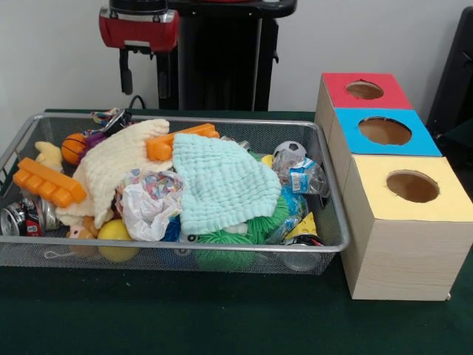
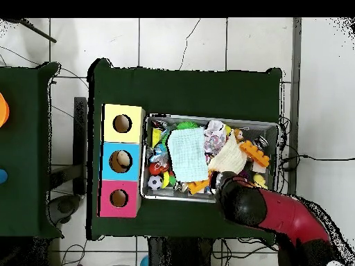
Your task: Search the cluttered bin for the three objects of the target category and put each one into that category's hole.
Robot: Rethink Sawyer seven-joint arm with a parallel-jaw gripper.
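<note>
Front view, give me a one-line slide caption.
Sawyer's gripper hangs open above a wire-mesh bin of cloths and toys, beside red, blue and yellow sorting holes.

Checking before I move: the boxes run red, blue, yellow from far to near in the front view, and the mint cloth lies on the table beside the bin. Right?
Not quite. The order of the boxes is right, but the front view shows the mint cloth inside the bin, on top of the clutter.

No readable text from here.
I see print on a crushed can, too blurred to read.
</note>
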